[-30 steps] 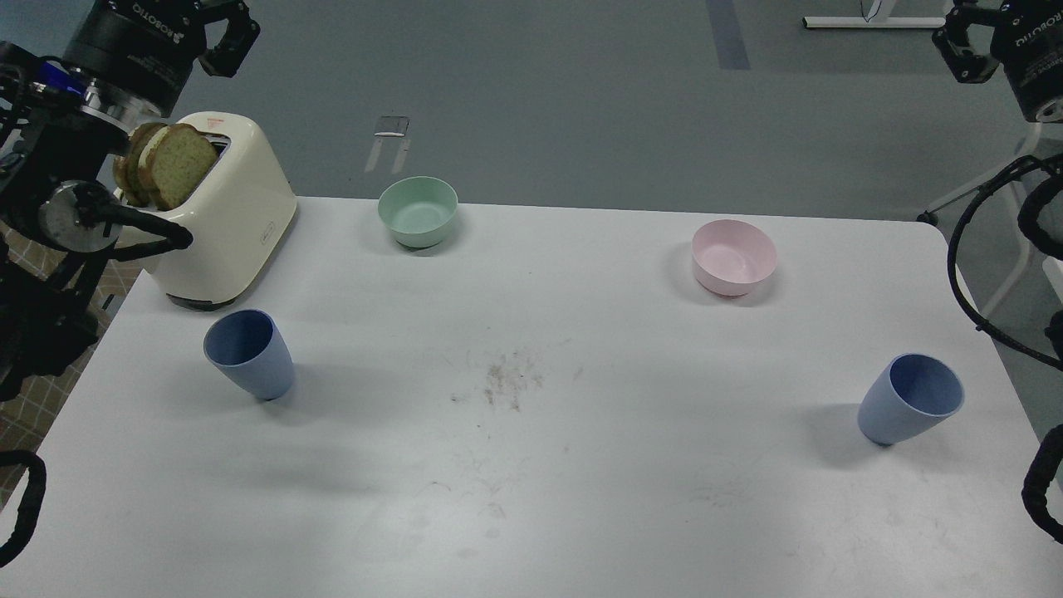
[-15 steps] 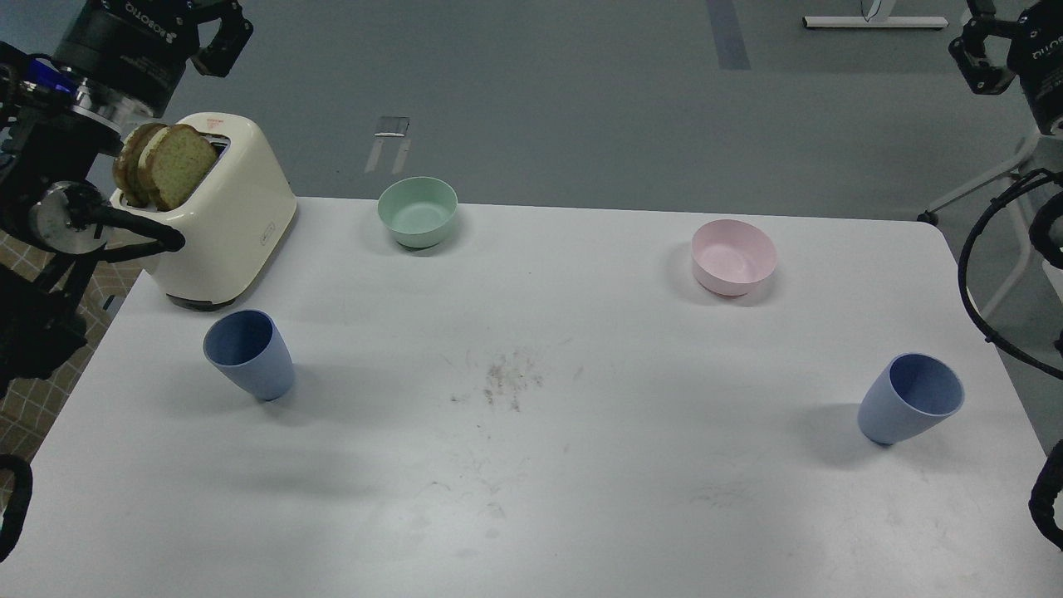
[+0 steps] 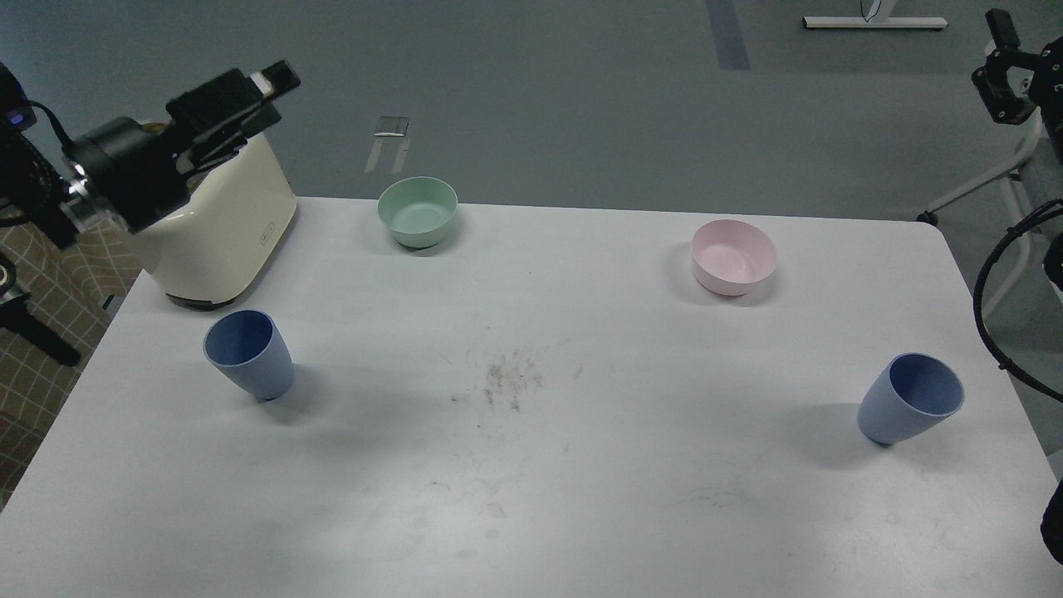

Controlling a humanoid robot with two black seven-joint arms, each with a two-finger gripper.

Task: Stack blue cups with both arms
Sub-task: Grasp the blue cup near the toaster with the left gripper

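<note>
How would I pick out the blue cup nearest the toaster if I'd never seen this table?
Start at the cream toaster on the white table's far left corner. Just in front of it stands a blue cup, upright and empty. Its twin is far off at the right edge, and the two bowls are shorter and wider.

White table [image 3: 531, 498], grey floor [image 3: 540, 91] beyond; white furniture base [image 3: 874, 22] far right
</note>
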